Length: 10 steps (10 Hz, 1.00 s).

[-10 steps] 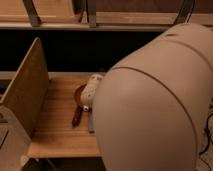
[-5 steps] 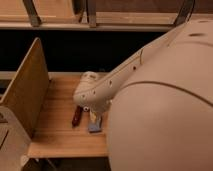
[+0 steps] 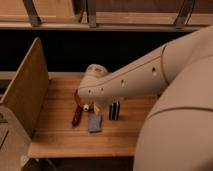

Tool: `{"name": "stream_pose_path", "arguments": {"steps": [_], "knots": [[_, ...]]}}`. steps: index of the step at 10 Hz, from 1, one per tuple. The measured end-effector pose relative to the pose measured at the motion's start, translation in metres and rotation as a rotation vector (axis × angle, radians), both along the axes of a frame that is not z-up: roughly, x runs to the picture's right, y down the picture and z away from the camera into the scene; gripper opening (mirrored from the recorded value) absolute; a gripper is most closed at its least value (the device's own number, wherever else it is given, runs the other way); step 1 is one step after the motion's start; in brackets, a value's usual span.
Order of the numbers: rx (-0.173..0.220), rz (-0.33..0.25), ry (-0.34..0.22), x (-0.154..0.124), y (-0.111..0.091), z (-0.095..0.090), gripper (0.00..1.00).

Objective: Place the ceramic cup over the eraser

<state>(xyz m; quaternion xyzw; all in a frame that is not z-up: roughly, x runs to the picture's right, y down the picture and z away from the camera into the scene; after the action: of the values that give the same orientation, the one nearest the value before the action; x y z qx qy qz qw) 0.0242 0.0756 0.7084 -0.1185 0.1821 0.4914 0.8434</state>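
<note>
spread fingers [image 3: 115,111] near the eraser [image 3: 94,123]

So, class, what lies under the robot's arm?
The arm covers most of the red-brown dish; its rim and dark handle show. The grey-blue eraser and a dark object show along its near edge. The gripper, at the arm's end, hangs above the dish.

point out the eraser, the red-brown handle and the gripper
eraser [image 3: 94,123], camera view, middle of its flat top
red-brown handle [image 3: 76,116], camera view, midway along it
gripper [image 3: 114,111], camera view, between its open fingers, just right of the eraser
</note>
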Motion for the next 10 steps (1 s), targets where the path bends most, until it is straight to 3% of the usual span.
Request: {"name": "stream_pose_path", "arguments": {"steps": [2,4,5,7,10], "knots": [[0.038,0.176,-0.085,-0.003,-0.021,0.014,0.8],[0.072,0.27,-0.138,-0.002,-0.038,0.023,0.8],[0.086,0.298,-0.151,-0.001,-0.043,0.026,0.8],[0.092,0.297,-0.151,0.001,-0.047,0.028,0.8],[0.13,0.302,-0.067,0.035,-0.079,0.058,0.8]]}}
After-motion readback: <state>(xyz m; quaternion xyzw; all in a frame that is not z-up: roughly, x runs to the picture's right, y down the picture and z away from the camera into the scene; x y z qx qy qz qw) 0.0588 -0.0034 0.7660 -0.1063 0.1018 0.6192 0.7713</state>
